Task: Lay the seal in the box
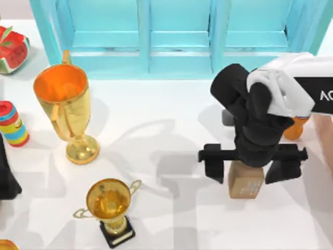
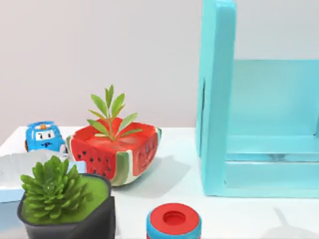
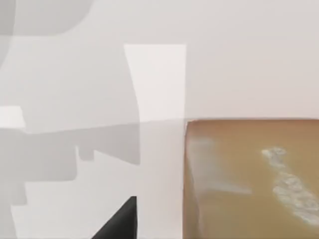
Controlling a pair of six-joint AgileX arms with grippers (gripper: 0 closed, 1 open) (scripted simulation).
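Note:
The seal (image 1: pixel 245 183), a tan-brown block with faint white markings, stands on the white table at the right. My right gripper (image 1: pixel 247 176) hangs open directly above it, one black finger (image 1: pixel 213 165) on each side of the block and clear of it. In the right wrist view the seal (image 3: pixel 249 179) is close up, with one fingertip (image 3: pixel 119 224) beside it and a gap of table between them. A pinkish-tan wall of the box (image 1: pixel 325 139) shows at the right edge. My left arm (image 1: pixel 6 174) is parked at the left edge.
An orange bottle (image 1: pixel 294 130) stands behind the right gripper. Two gold trophies (image 1: pixel 67 112) (image 1: pixel 110 208) stand left of centre. The turquoise cabinet (image 1: pixel 177 36) spans the back. A watermelon planter (image 2: pixel 117 152), striped can (image 1: pixel 11 124), toy car (image 2: pixel 45 137) and succulent pot (image 2: pixel 65 199) crowd the left.

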